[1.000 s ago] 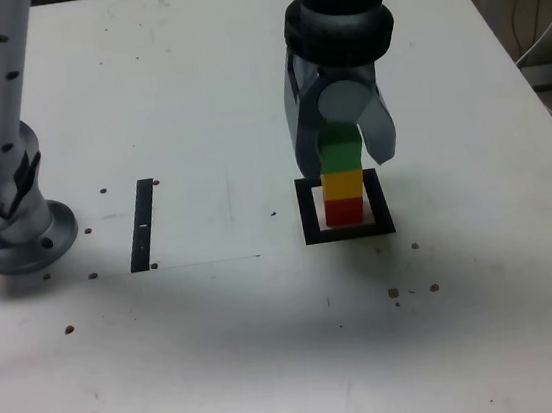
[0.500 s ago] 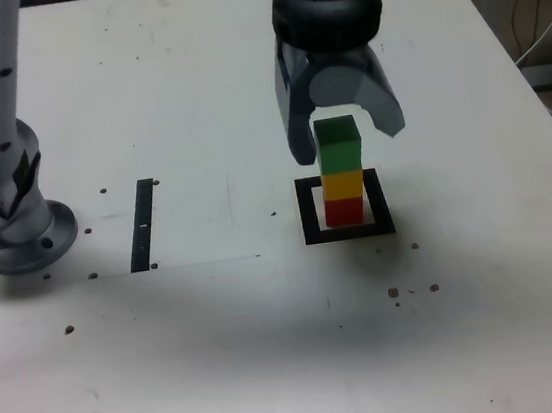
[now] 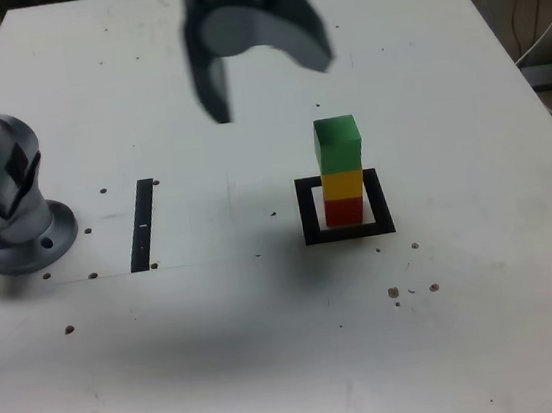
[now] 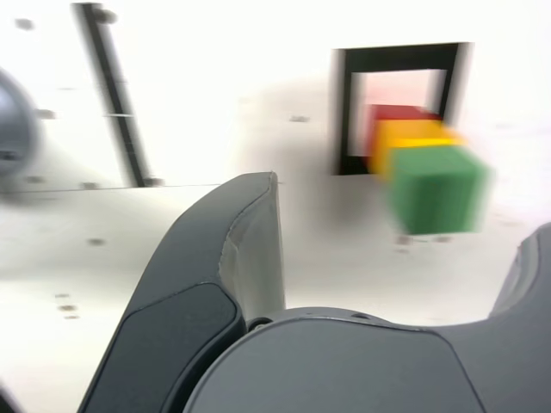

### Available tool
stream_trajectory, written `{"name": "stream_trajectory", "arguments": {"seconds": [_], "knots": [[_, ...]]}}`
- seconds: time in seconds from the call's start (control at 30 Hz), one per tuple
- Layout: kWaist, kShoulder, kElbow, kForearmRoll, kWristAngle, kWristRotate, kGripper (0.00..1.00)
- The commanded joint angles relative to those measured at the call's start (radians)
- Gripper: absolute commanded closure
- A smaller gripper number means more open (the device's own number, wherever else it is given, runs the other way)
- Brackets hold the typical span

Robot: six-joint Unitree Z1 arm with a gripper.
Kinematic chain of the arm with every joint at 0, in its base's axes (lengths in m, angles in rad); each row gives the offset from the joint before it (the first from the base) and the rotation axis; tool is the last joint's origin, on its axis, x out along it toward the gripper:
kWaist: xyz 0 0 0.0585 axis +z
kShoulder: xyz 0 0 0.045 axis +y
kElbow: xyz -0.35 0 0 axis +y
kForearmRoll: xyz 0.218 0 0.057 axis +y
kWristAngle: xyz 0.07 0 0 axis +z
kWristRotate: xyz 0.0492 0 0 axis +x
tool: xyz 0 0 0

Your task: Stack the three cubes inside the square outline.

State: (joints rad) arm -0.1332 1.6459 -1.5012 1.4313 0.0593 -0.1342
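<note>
ok, my gripper (image 3: 265, 72) is up off the table (image 3: 472, 323), jaws spread wide with nothing between them, motion-blurred in the exterior view. stack sits below me and toward the exterior view's right, well apart from both fingers: green cube (image 3: 338, 145) on yellow cube (image 3: 342, 184) on red cube (image 3: 344, 210), all three touching and roughly aligned, upright. red one rests on the pale centre of the square outline (image 3: 308, 213), inside the black frame. wrist view shows the same tower seen from above past my finger (image 4: 215, 284), green cube (image 4: 436, 189) nearest the camera, blurred. thin black strip (image 3: 143, 224) lies flat further toward the exterior view's left, near my base (image 3: 16, 223).
</note>
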Motion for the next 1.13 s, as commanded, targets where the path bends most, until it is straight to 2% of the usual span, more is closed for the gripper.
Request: {"name": "stream_trajectory", "arguments": {"seconds": [0.0, 0.13, 0.33, 0.5, 0.63, 0.83, 1.1], "knots": [[0.008, -0.046, 0.037, 0.002, -0.003, 0.013, 0.0], [0.039, -0.064, 0.145, -0.015, -0.008, 0.044, 0.0], [0.101, -0.041, 0.308, -0.085, -0.009, 0.094, 0.0], [0.148, -0.037, 0.458, -0.189, 0.012, 0.122, 0.01], [0.163, -0.035, 0.535, -0.251, 0.007, 0.149, 0.01], [0.165, -0.045, 0.57, -0.249, -0.016, 0.182, 0.01], [0.18, -0.105, 0.597, -0.192, -0.039, 0.187, 0.0]]}}
